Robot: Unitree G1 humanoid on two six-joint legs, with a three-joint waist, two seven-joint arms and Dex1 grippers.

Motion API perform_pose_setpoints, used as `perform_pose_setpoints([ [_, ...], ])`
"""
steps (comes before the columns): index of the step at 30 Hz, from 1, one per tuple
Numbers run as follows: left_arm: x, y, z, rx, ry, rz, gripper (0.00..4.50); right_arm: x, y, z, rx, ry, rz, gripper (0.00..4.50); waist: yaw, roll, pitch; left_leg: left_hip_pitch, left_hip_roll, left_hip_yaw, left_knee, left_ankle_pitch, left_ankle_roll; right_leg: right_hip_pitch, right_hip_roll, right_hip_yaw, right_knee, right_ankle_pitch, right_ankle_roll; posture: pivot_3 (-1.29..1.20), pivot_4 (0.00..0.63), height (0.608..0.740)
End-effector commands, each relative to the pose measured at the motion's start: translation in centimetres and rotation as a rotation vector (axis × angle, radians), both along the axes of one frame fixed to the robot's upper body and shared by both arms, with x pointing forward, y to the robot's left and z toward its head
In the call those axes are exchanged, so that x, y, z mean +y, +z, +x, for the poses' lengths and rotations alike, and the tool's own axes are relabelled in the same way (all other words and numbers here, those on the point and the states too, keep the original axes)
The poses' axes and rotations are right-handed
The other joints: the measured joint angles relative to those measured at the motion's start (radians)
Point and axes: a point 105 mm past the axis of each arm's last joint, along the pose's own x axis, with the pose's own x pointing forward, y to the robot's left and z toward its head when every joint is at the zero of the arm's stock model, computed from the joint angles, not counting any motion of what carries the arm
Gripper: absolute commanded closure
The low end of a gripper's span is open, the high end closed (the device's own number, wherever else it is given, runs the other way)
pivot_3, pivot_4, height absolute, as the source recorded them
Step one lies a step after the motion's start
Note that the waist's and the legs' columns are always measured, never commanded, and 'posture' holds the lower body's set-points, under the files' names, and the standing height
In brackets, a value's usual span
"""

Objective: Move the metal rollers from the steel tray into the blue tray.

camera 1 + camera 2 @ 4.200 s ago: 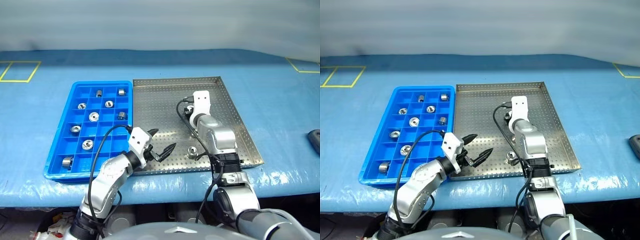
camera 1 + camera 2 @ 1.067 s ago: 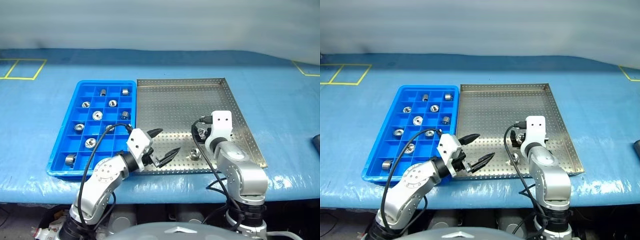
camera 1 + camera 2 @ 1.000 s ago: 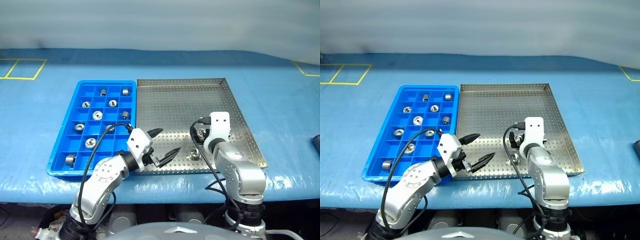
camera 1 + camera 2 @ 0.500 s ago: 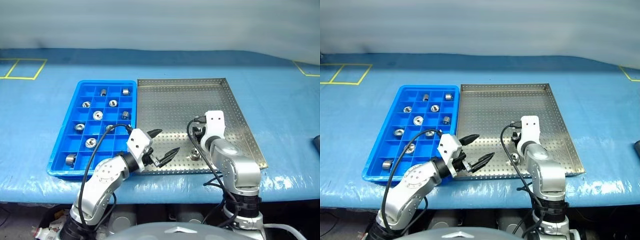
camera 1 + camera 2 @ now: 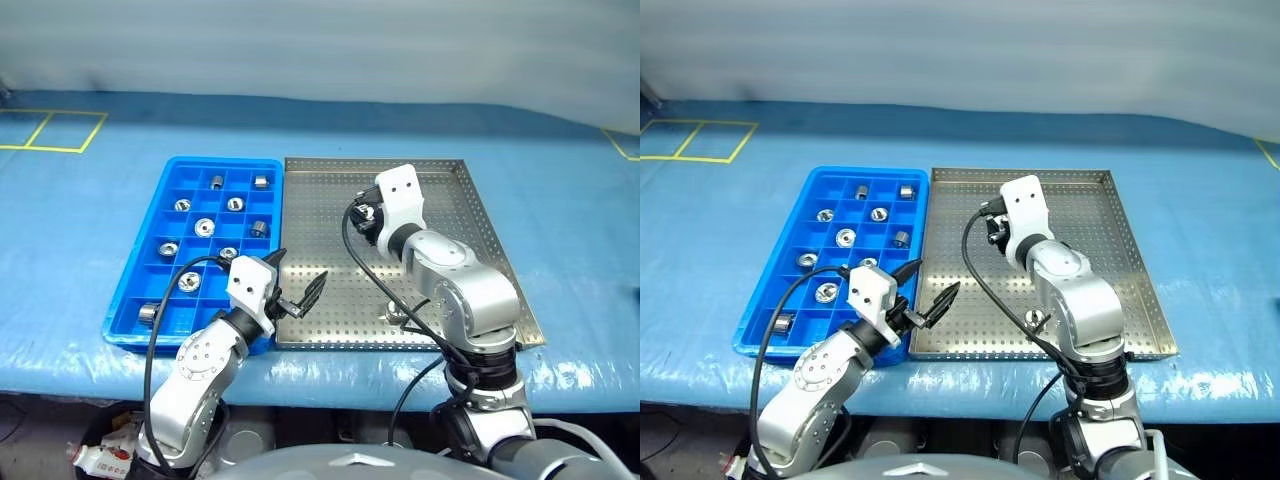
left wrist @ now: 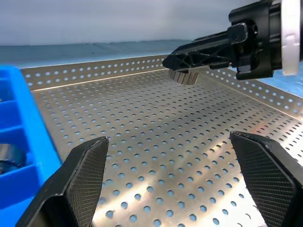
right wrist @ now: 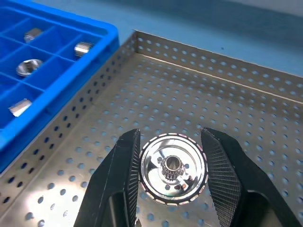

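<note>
Your right claw pinches a metal roller above the steel tray; your left claw hangs spread near the blue tray.

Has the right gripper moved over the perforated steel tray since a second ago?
Yes. The right gripper, shut on a shiny metal roller, moved from the perforated steel tray's middle toward its far left.

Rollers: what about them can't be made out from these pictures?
- Held roller: in the eye views the right hand gripping it hides nearly all of it.
- Loose roller on the steel tray: in the eye views the right arm and its cable partly cover it, and it is too small to show detail.
- Cut-off roller in the blue tray: the left wrist view's edge crops it.
</note>
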Motion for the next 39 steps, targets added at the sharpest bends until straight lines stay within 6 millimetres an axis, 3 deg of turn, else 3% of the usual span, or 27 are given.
perform_pose_setpoints([
  [1, 1.3, 1.7, -0.5, -0.064, 0.089, -0.03, 0.0, 2.6, 1.5, -0.4, -0.055, 0.14, 0.015, 2.86, 0.016, 0.0, 0.0, 0.0, 0.0, 0.0, 0.0, 0.0, 0.0, 0.0, 0.0, 0.0, 0.0, 0.0, 0.0, 0.4, 0.15, 0.74],
  [11, 3.7, 1.1, -2.5, -0.053, 0.196, 0.06, 0.0, 6.5, 0.3, -1.4, -0.005, 0.352, 0.024, 2.86, 0.095, 0.0, 0.0, -0.001, 0.0, -0.002, 0.0, 0.0, 0.0, 0.0, 0.0, -0.003, -0.001, -0.001, -0.001, 0.51, 0.15, 0.74],
  [25, 4.4, 0.9, -3.7, -0.057, 0.189, 0.044, 0.0, 8.5, -1.3, -4.0, 0.082, 0.495, 0.064, 2.86, 0.208, 0.001, 0.001, -0.004, 0.001, -0.002, -0.001, 0.0, 0.0, -0.002, 0.0, -0.005, -0.004, -0.001, -0.001, 0.53, 0.15, 0.74],
  [32, 4.8, 0.0, -4.0, -0.044, 0.17, 0.039, 0.0, 8.0, -3.0, -4.9, 0.139, 0.493, 0.047, 2.86, 0.258, 0.001, 0.001, -0.005, 0.001, -0.001, -0.001, 0.0, -0.001, -0.003, -0.001, -0.005, -0.005, -0.004, -0.006, 0.52, 0.15, 0.74],
  [39, 4.7, -0.6, -4.0, -0.034, 0.128, 0.029, 0.0, 6.5, -3.0, -4.4, 0.136, 0.443, 0.025, 2.86, 0.285, 0.001, 0.001, -0.006, 0.001, -0.001, -0.001, -0.001, -0.001, -0.004, 0.0, -0.006, -0.005, -0.004, -0.006, 0.49, 0.15, 0.74],
])
